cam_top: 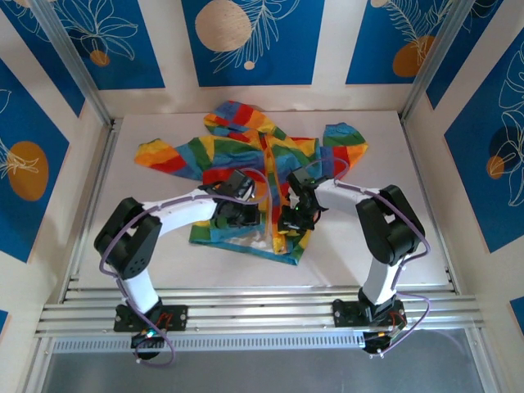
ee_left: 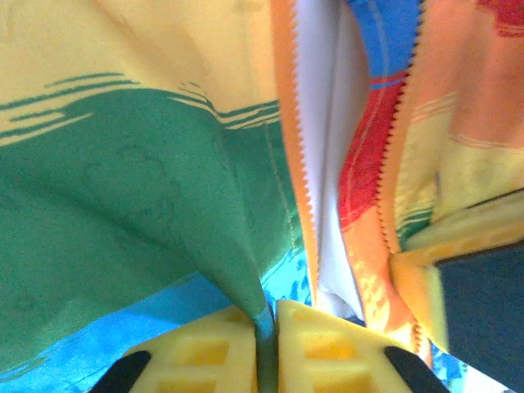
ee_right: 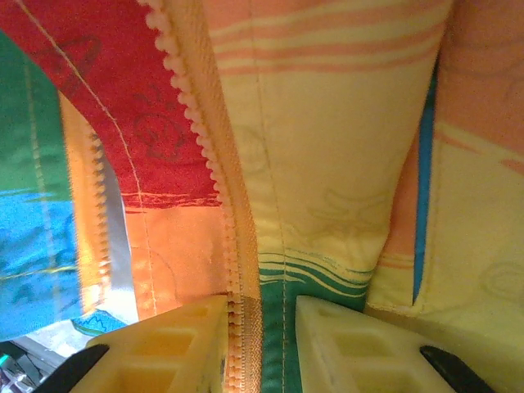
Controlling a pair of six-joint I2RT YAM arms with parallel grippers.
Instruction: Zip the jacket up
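Seen from above, a small hooded fabric jacket (cam_top: 221,151) in rainbow stripes lies spread on the flat white table (cam_top: 368,237), hood toward the far wall and a sleeve out to each side. Its orange zipper (cam_top: 270,160) runs down the middle toward the arms. The left gripper (cam_top: 246,214) sits on the lower front just left of that line and the right gripper (cam_top: 295,217) just right of it, both near the hem. Blue wall panels (cam_top: 286,49) with pale leaf drawings stand around the table.

In the left wrist view, the left gripper (ee_left: 266,348) has its yellow fingers (ee_left: 205,352) drawn almost together, pinching a thin raised fold of the jacket's green stripe (ee_left: 123,205) between them. The zipper's two toothed orange edges (ee_left: 296,164) stand apart just right of the fold, with pale surface showing in the gap.

In the right wrist view, the right gripper (ee_right: 262,348) has its yellow fingers (ee_right: 164,344) a little apart, and the space between them is packed with the jacket's front edge: the orange zipper tape (ee_right: 192,123) touches the left finger, with green and yellow cloth (ee_right: 327,164) beside it, so the jaws are clamped on that edge. Faint outline prints in the cloth are too dim to read
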